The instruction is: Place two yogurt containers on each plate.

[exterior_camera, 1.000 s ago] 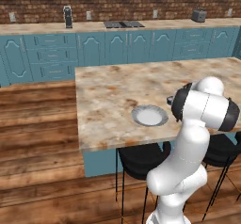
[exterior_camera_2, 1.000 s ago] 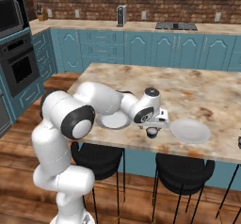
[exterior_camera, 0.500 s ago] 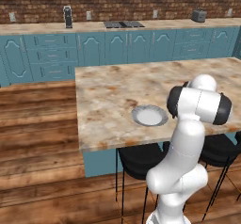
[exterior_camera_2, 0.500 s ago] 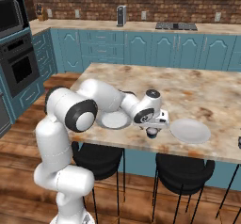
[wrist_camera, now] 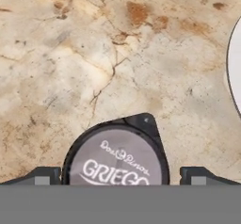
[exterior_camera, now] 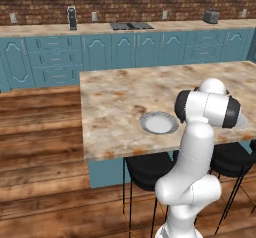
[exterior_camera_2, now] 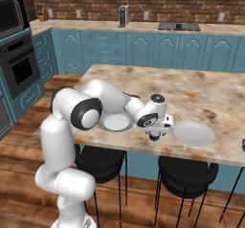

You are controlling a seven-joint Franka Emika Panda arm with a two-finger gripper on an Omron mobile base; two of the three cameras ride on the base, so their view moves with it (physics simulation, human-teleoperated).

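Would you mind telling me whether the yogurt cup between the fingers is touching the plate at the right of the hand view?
Apart. In the hand view, bare marble counter lies between the yogurt cup and the plate.

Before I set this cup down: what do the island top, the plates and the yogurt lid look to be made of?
Island top: polished stone, likely marble or granite, judging by beige mottling, rust patches and dark veins. Plates: probably glazed ceramic, smooth pale grey-white with darker rims. Yogurt container: flat matte grey lid printed GRIEGO, foil or plastic, can't tell which; dark body, probably plastic.
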